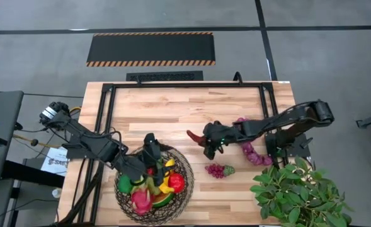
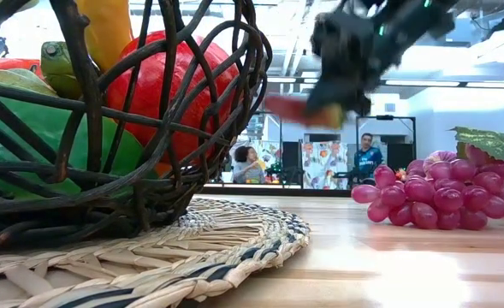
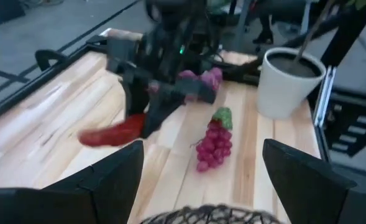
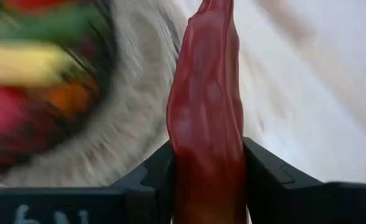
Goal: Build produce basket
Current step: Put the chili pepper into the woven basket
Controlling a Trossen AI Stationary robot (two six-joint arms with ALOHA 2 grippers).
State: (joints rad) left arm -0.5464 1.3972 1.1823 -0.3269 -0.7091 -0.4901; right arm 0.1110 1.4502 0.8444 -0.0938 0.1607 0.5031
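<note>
The right claw [image 1: 208, 142] hangs above the middle of the wooden counter [image 1: 172, 107], just to the right of the basket [image 1: 184, 165], and is clamped on a long red pepper [image 1: 194, 136]. In the right wrist view the pepper [image 4: 205, 118] sits squeezed between the two dark fingers [image 4: 146, 177], its tapered end pointing away from the wrist toward the basket's side. From the low view the pepper [image 2: 296, 109] is clearly off the counter, held in the air under the right claw [image 2: 333, 101].

The left claw [image 1: 151, 152] is over the far rim of the basket, and its fingers [image 3: 111, 180] stand well apart with nothing between them.

The basket rests on a round woven mat [image 2: 226, 248] near the front edge of the counter, left of centre. It is already filled with produce: a red apple [image 1: 176, 183], a pink dragonfruit [image 1: 142, 199], a yellow banana [image 1: 167, 177], a green piece on the left side [image 1: 125, 184] and a watermelon slice [image 1: 162, 200].

A small bunch of purple grapes [image 1: 216, 170] with a green stem lies on the counter just right of the basket. A string of pale purple onions [image 1: 254, 154] lies farther right, partly under the right arm. A leafy green plant [image 1: 298, 189] in a white pot [image 3: 288, 81] stands at the front right corner of the counter.
</note>
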